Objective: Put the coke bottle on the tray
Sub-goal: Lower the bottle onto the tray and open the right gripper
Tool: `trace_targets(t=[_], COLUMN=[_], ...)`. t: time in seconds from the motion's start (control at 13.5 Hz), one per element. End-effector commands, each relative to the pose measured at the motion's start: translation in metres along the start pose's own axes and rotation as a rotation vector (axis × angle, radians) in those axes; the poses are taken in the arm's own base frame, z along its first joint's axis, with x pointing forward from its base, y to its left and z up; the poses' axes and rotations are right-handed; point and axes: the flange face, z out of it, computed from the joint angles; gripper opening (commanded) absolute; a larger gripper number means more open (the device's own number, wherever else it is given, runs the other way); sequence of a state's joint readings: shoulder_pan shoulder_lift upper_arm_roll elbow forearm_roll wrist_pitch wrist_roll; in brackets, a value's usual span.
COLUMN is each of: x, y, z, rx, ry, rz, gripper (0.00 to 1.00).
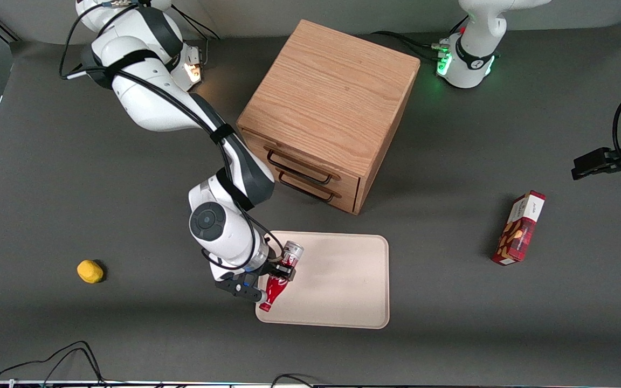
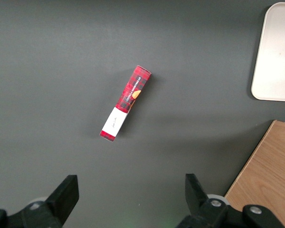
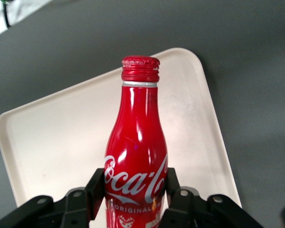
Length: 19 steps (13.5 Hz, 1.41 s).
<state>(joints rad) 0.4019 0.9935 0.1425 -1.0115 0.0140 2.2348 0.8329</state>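
Observation:
The coke bottle (image 1: 280, 277) is slim and red, with white script, a red cap and a silvery base. My right gripper (image 1: 282, 272) is shut on its body. The bottle lies nearly level over the edge of the tray (image 1: 343, 280) toward the working arm's end, with its cap nearer the front camera. The tray is large, flat and cream-coloured. In the right wrist view the black fingers (image 3: 96, 184) press both sides of the coke bottle (image 3: 135, 142), with the tray (image 3: 57, 142) beneath it. The bottle does not touch the tray.
A wooden drawer cabinet (image 1: 332, 102) with two dark handles stands just farther from the front camera than the tray. A red snack box (image 1: 519, 228) lies toward the parked arm's end of the table. A small yellow object (image 1: 90, 271) lies toward the working arm's end.

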Motion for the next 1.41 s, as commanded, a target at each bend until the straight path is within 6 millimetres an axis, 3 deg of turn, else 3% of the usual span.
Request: trace_targets(t=[0.0, 0.37, 0.96, 1.33], x=[0.005, 0.007, 0.017, 0.013], y=[-0.004, 0.009, 0.037, 0.04], z=[0.009, 0.038, 0.048, 0.055], rx=[0.044, 0.04, -0.025, -0.043], ry=[-0.001, -0.007, -0.088, -0.117], rz=[0.001, 0.012, -0.294, -0.316], gripper=[0.0, 0.0, 0.0, 0.0])
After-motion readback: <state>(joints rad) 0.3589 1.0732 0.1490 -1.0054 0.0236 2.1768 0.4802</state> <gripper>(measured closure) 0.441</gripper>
